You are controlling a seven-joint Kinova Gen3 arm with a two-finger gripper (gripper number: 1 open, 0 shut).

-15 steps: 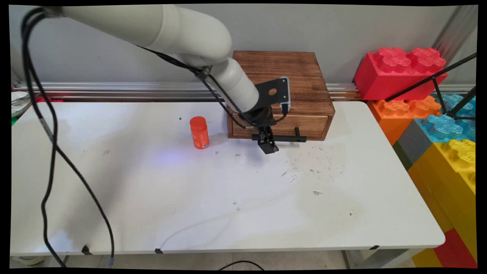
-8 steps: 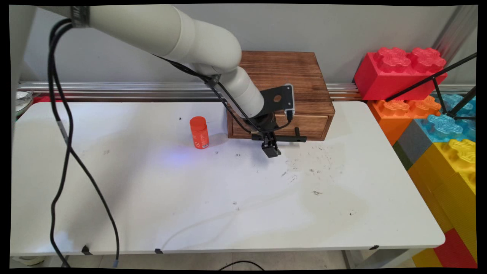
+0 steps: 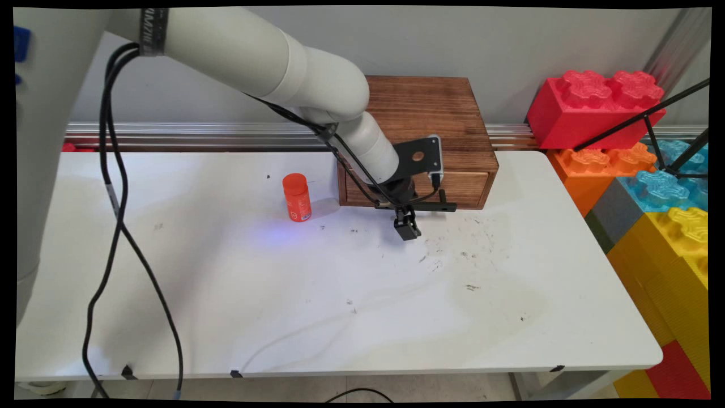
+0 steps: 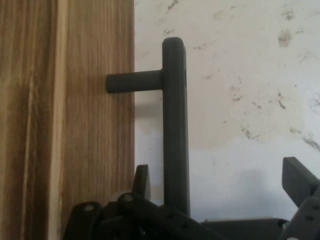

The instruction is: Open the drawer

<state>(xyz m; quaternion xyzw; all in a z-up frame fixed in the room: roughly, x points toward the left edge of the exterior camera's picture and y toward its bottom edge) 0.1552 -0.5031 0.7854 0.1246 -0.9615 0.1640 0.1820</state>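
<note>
A brown wooden box point(image 3: 436, 116) stands at the back of the white table point(image 3: 340, 294), its drawer front point(image 3: 473, 187) flush with the box. A black bar handle point(image 3: 444, 207) sticks out from the drawer on short posts. My gripper point(image 3: 406, 226) points down at the handle's left end. In the hand view the gripper point(image 4: 218, 175) is open. One fingertip point(image 4: 141, 179) sits in the gap between the drawer front point(image 4: 75, 125) and the handle bar point(image 4: 175, 125); the other fingertip point(image 4: 299, 177) is far out on the table side. The bar lies between the fingers, untouched as far as I can see.
An orange bottle point(image 3: 297, 197) stands upright on the table left of the box. Big red point(image 3: 595, 105), orange, blue and yellow toy blocks point(image 3: 679, 249) are stacked past the table's right end. Black cables point(image 3: 113, 226) hang from the arm at the left.
The gripper has moved a little to the right and lower along the drawer front, closer in on the handle. The drawer and the bottle have not moved.
</note>
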